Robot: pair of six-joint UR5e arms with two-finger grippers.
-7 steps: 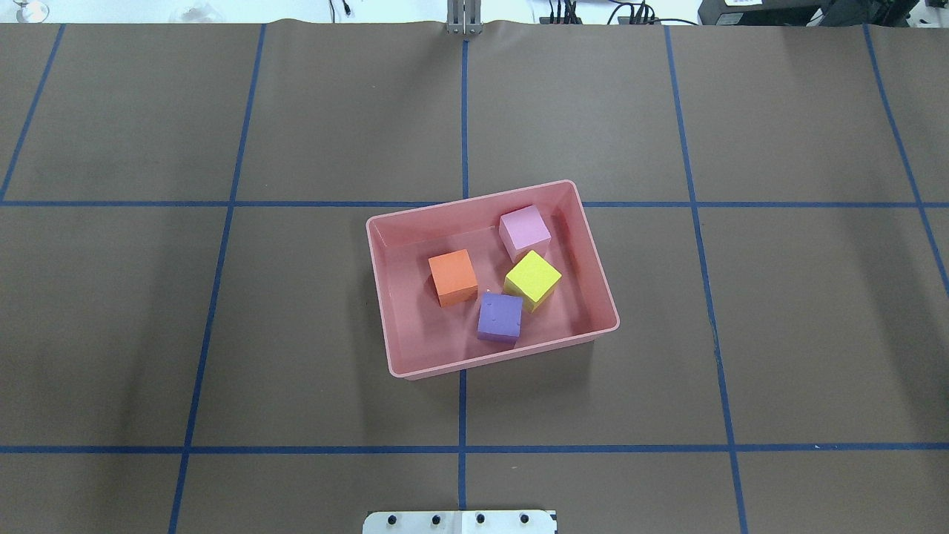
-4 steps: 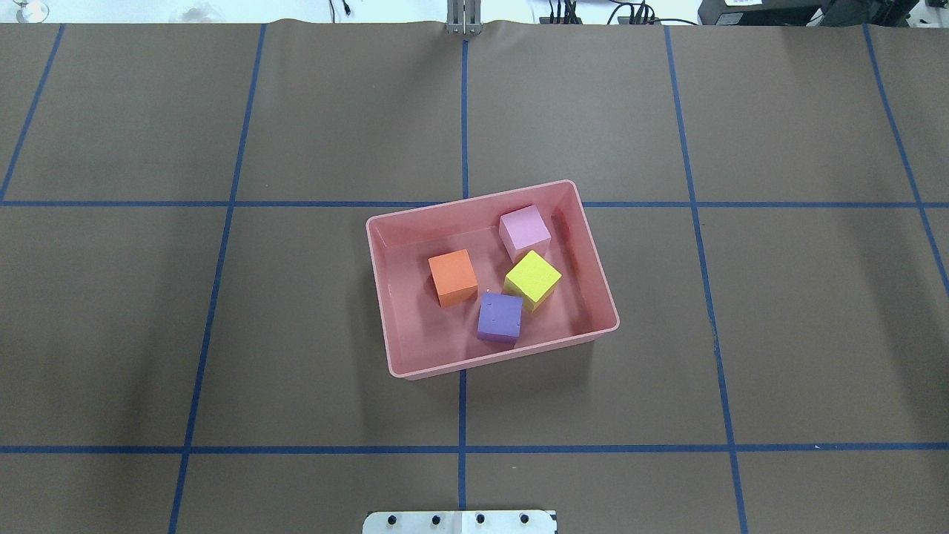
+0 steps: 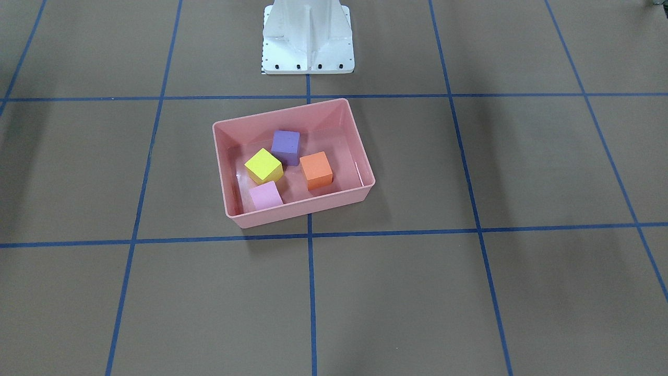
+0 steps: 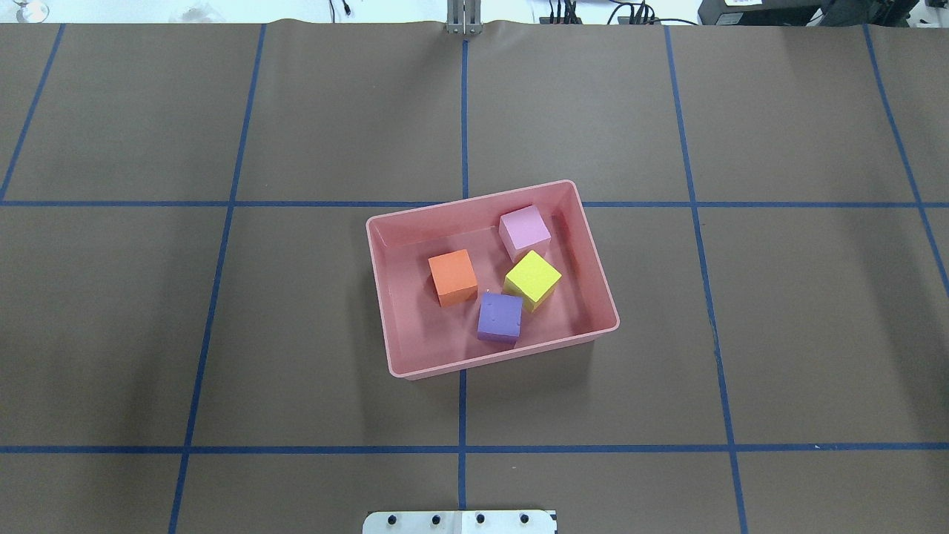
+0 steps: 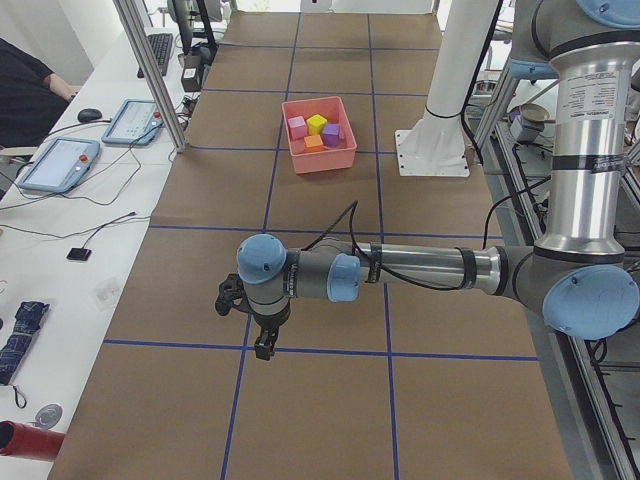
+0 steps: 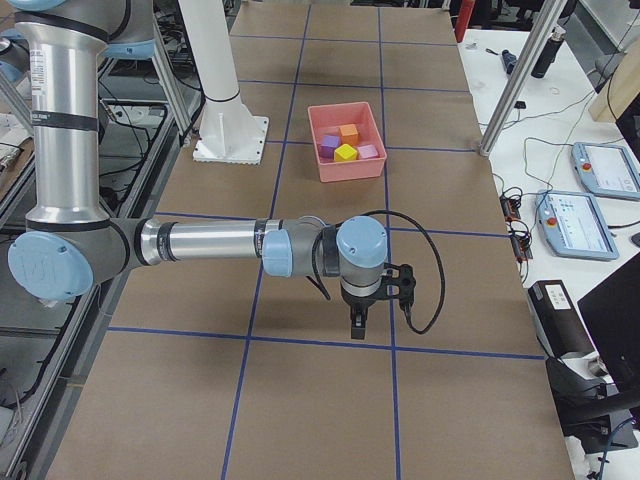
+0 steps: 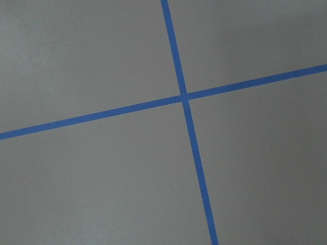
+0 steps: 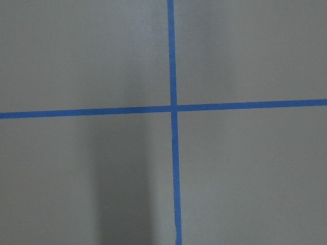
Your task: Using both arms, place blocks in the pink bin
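Blocks, all 4, sit on the floor of the bin (image 4: 474,199) in the middle of the table (image 4: 296,334): orange (image 4: 453,275) a little apart, purple (image 4: 500,315), yellow (image 4: 532,277) and pink (image 4: 525,230) close together. The job looks done. Left gripper (image 5: 262,345) and right gripper (image 6: 358,325) hang high at opposite ends, well apart from the bin, likely parked clear. The left one's jaws are wide apart; I cannot tell whether the right one's jaws are apart or together.
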